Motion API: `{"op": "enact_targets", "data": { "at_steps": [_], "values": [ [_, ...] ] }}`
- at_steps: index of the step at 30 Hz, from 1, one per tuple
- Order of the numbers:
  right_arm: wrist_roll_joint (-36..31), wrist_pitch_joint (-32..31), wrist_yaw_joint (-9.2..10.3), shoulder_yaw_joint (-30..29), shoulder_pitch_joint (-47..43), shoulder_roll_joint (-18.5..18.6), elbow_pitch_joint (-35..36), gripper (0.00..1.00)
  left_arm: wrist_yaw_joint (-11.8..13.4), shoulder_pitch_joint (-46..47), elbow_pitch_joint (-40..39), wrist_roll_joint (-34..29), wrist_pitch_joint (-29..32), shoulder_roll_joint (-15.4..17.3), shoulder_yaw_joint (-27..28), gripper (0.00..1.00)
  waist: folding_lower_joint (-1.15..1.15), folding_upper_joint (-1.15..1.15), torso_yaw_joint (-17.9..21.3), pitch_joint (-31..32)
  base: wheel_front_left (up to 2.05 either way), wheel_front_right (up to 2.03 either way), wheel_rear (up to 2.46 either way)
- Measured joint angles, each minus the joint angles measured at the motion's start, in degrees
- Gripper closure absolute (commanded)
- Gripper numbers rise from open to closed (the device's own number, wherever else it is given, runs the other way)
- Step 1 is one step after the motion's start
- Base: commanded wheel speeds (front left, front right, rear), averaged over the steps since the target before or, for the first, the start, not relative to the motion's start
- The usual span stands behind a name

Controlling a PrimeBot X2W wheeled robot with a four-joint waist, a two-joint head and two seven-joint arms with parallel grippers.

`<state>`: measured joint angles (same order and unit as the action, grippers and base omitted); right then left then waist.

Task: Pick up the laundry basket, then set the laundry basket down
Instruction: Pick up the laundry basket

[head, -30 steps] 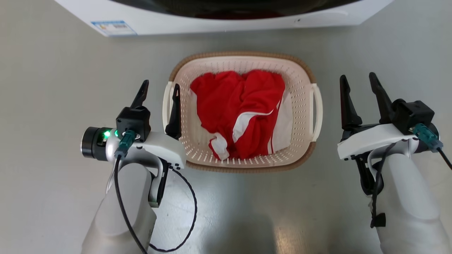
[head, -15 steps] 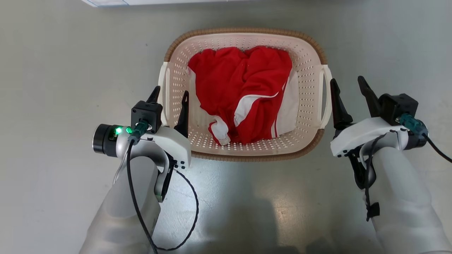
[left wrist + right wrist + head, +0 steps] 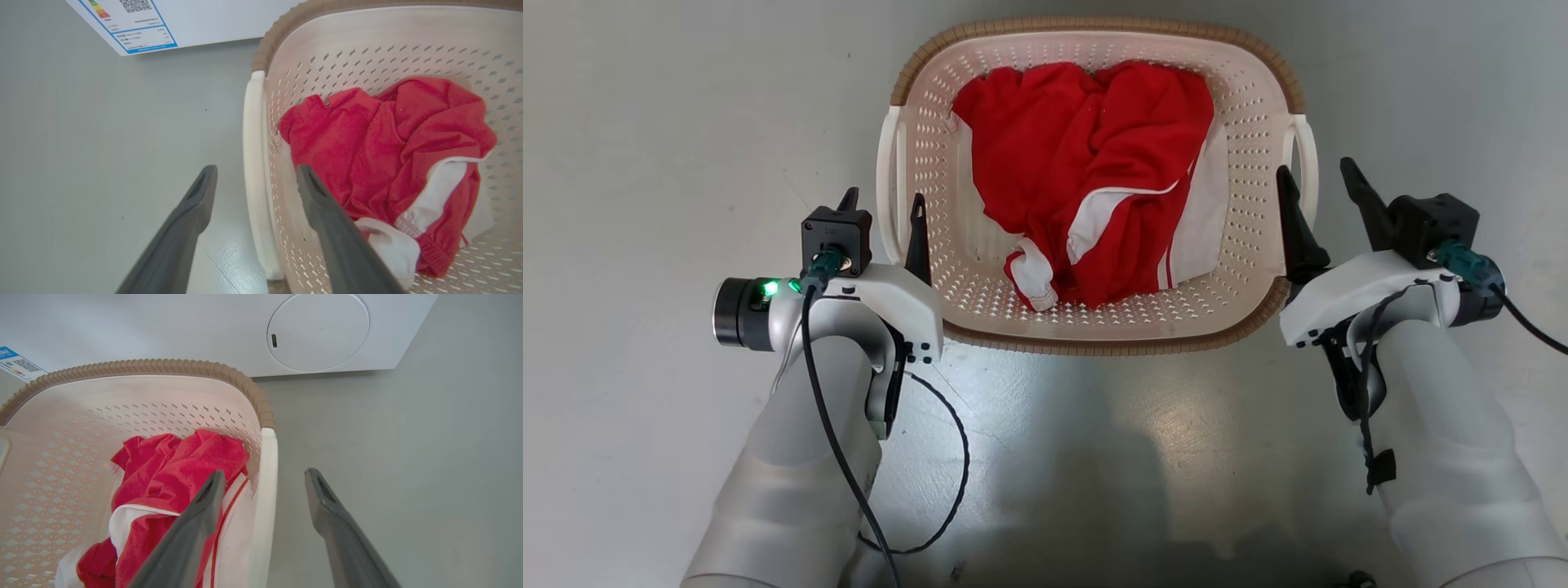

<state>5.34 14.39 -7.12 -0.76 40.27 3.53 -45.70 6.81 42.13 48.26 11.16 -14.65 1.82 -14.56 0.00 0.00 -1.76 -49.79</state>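
On the grey floor (image 3: 645, 122), near the washing machine (image 3: 318, 330), the laundry basket (image 3: 1094, 346) sits upright with a red and white garment (image 3: 1086, 163) heaped inside. The left end effector (image 3: 884, 204) is spread wide, one finger outside the left handle (image 3: 253, 183) and the other inside the basket wall. The right end effector (image 3: 1315, 170) is likewise released, straddling the right handle (image 3: 265, 490). Neither grasps anything yet.

The likeliest trouble is on the right. The inner finger there lies close over the garment, so closing could pinch cloth against the handle and leave a soft, slipping hold. The handles look smooth and narrow, so a clamp near one end may let the basket swing. If one side closes or rises ahead of the other, the basket probably tips and spills. A lift that drifts forward risks knocking the far rim on the machine.
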Motion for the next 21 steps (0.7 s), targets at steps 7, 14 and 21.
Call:
{"op": "enact_targets", "data": {
  "at_steps": [7,14,21],
  "values": [
    [0.9,0.0,0.00,1.7,0.1,0.0,-2.3,0.00,-0.3,2.1,3.5,2.1,0.0,-0.1,-0.3,0.00,0.00,0.00,-0.1,-1.4,0.00,0.00,0.00],
    [1.3,0.0,0.00,2.7,2.4,0.1,-3.9,0.00,-0.9,4.2,5.9,3.1,0.0,-0.1,-1.8,0.00,0.00,0.00,-0.4,-2.4,0.00,0.00,0.00],
    [1.8,0.0,0.00,3.6,3.4,0.1,-7.2,0.00,-1.4,6.5,9.1,3.6,0.0,-0.1,-3.7,0.00,0.00,0.00,-0.3,-3.1,0.00,0.00,0.00]
  ]
}}
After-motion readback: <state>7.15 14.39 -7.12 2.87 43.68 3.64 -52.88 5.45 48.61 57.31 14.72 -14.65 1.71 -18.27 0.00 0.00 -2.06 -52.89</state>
